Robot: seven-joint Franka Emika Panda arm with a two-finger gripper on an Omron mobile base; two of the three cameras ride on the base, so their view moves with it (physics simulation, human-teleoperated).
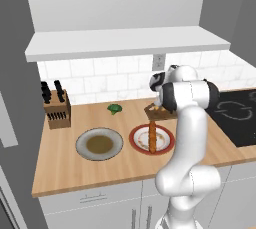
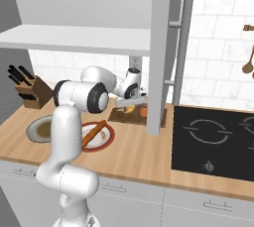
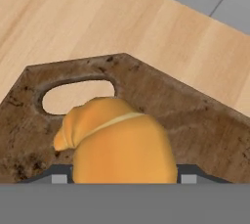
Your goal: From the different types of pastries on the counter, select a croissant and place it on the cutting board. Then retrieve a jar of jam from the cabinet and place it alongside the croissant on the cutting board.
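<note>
Hand view: croissant (image 3: 122, 145), golden-orange, sits between the gripper (image 3: 119, 178) finger tips, whose jaws stand open at its two sides; beneath it lies the cutting board (image 3: 195, 130), dark brown and mottled, with an oval handle hole through which the light wooden counter (image 3: 63, 17) shows. Whether the pastry rests on the board or hangs just above it cannot be told. Left base view: counter (image 1: 75, 168) of pale tan planks runs from a knife block (image 1: 56, 107) at the left to a black cooktop (image 1: 237, 113) at the right; behind it a white tiled wall (image 1: 100, 80) carries a socket (image 1: 158, 62), and above hangs the cabinet (image 1: 125, 8), pale grey with a thick white slab at its underside. On the counter stand a grey bowl (image 1: 99, 144), a small green broccoli floret (image 1: 115, 108) and a red-rimmed plate (image 1: 151, 139) bearing the long stick pastry (image 1: 151, 139). White drawer fronts (image 1: 90, 203) lie below the counter edge. Right base view: gripper (image 2: 130, 103) is lowered over the cutting board (image 2: 119, 117), which lies just behind the plate (image 2: 96, 137) and beside the cooktop (image 2: 213, 137); an orange object (image 2: 143, 112) shows at the board's right part
</note>
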